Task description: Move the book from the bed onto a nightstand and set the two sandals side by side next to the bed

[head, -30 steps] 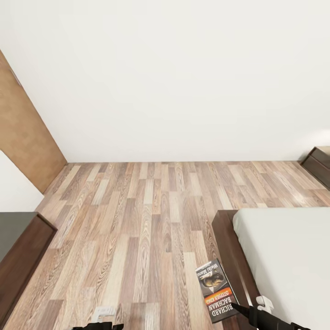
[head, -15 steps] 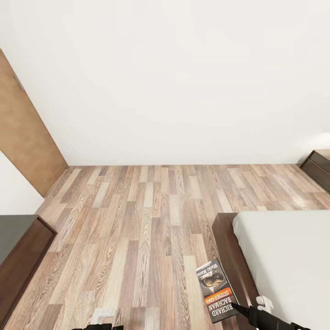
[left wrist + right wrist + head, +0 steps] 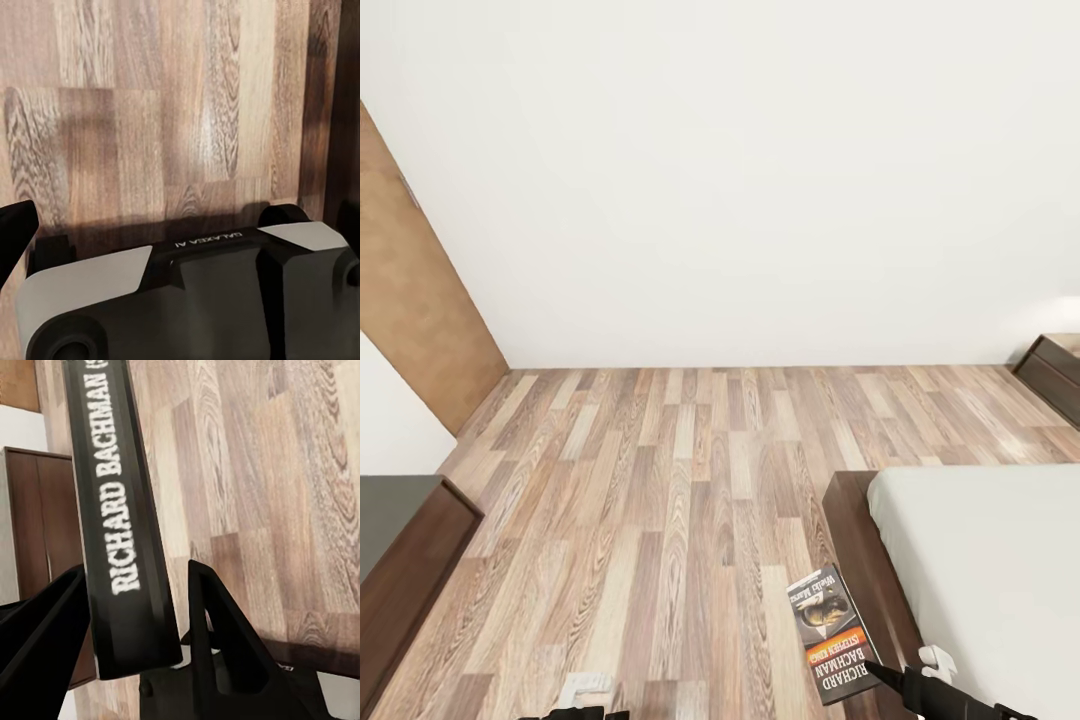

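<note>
My right gripper [image 3: 890,678] is shut on the book [image 3: 830,632], a thin dark paperback with an orange band, held over the wood floor just off the corner of the bed [image 3: 980,560]. In the right wrist view the book's spine [image 3: 124,510] with white "Richard Bachman" lettering stands between the two black fingers [image 3: 217,622]. A dark-brown nightstand [image 3: 1055,372] sits at the far right by the wall. One black fingertip [image 3: 11,236] of my left gripper hangs over the floor above my own base. The sandals are out of view.
A long dark-brown cabinet with a grey top [image 3: 405,550] stands at the lower left. A brown door panel [image 3: 410,290] lines the left wall. Open wood-plank floor [image 3: 680,480] runs up to the white wall. My grey-and-black base [image 3: 187,292] is below the left wrist.
The whole head view has shifted a little, so the wall's foot sits lower in the picture. The book and my right gripper keep the same place in the view.
</note>
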